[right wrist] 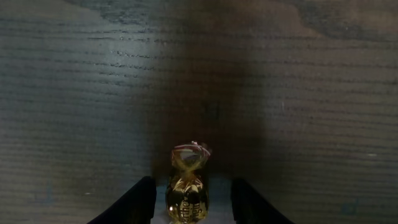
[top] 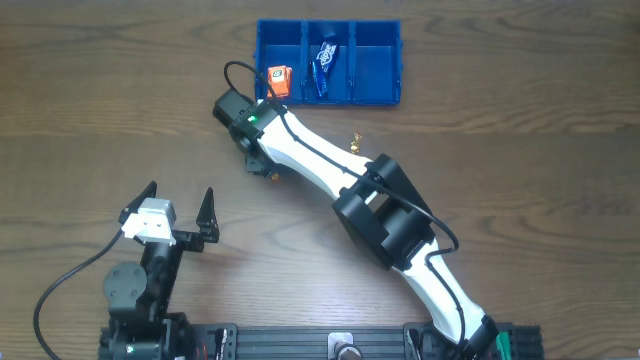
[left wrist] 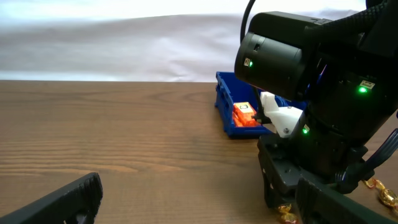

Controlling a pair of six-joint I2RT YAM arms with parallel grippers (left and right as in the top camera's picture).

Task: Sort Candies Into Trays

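A gold-wrapped candy (right wrist: 186, 186) lies on the wooden table between the fingers of my right gripper (right wrist: 193, 202). The fingers stand open, with a narrow gap on each side of it. From above, that gripper (top: 260, 160) is just below the blue tray's (top: 390, 60) left corner, with the candy (top: 270, 173) peeking out beneath it. The tray has three compartments: an orange candy (top: 279, 81) lies in the left one, a blue candy (top: 323, 66) in the middle one. My left gripper (top: 180, 212) hangs open and holds nothing at the near left.
A second gold candy (top: 354, 140) lies on the table right of my right arm's forearm, also seen as a gold candy (left wrist: 382, 194) in the left wrist view. The right arm (top: 330, 175) crosses the table's middle diagonally.
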